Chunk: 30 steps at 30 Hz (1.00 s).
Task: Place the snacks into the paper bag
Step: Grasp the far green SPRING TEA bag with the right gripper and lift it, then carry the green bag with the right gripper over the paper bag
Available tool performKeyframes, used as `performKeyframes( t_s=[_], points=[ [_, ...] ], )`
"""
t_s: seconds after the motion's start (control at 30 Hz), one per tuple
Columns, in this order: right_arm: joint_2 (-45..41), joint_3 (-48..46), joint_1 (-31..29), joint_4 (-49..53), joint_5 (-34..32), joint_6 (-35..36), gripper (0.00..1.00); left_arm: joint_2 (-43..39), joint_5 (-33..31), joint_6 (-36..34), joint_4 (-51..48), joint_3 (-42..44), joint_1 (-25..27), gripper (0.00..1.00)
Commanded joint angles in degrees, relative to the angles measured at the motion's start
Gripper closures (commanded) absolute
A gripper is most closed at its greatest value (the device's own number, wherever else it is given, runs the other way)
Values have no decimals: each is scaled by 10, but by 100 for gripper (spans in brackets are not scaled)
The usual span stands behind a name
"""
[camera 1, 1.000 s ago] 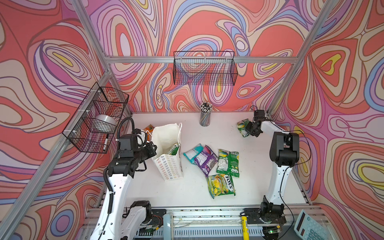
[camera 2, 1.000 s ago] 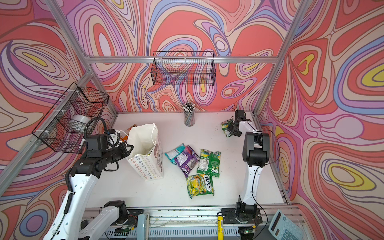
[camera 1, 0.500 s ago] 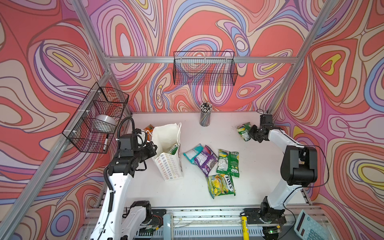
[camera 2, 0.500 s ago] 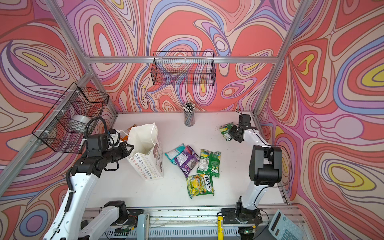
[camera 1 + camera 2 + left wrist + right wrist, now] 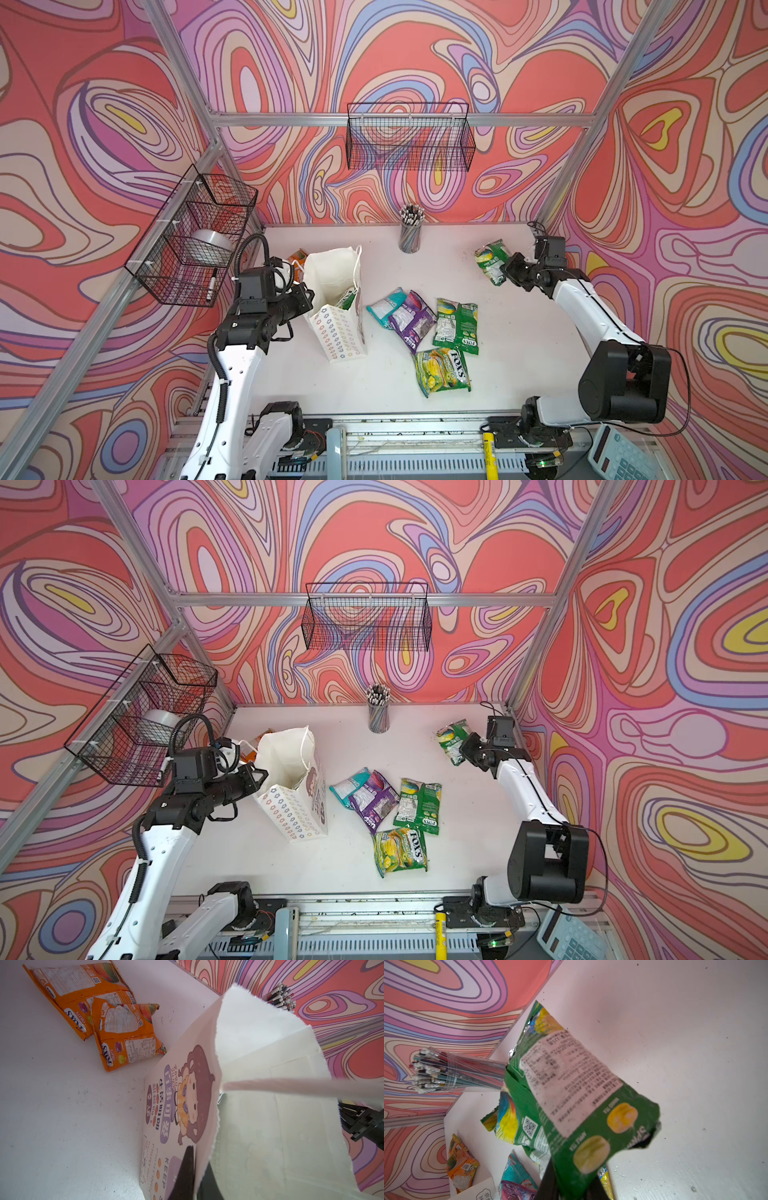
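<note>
White paper bag stands upright left of the table's middle, a green packet showing in its open mouth, and my left claw is pinched tight on its left rim. My right claw is clamped on a green fruit pouch near the far right corner, well apart from the bag. Between them lie two green pouches, a purple pouch and a teal pouch, and two orange pouches sit just behind the bag.
</note>
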<state>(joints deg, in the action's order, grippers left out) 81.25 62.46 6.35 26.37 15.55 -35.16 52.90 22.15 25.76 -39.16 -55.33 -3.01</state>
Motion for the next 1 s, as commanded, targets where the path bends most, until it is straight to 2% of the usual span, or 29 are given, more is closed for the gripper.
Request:
performKeyframes(
  t_s=[0.0,0.17,0.4,0.63,0.97],
  points=[
    [-45,-12,2,7,31,8,100,8,4,3,1,6,-3,100],
    [-103,15,1,41,34,12,100,8,9,4,2,6,-3,100],
    [-124,154,-25,140,55,22,100,3,33,8,5,6,-3,100],
    [-114,275,-93,178,32,19,100,-1,43,14,10,8,-3,100],
    [-26,427,-250,197,-24,30,100,-16,43,15,18,11,-3,100]
  ],
)
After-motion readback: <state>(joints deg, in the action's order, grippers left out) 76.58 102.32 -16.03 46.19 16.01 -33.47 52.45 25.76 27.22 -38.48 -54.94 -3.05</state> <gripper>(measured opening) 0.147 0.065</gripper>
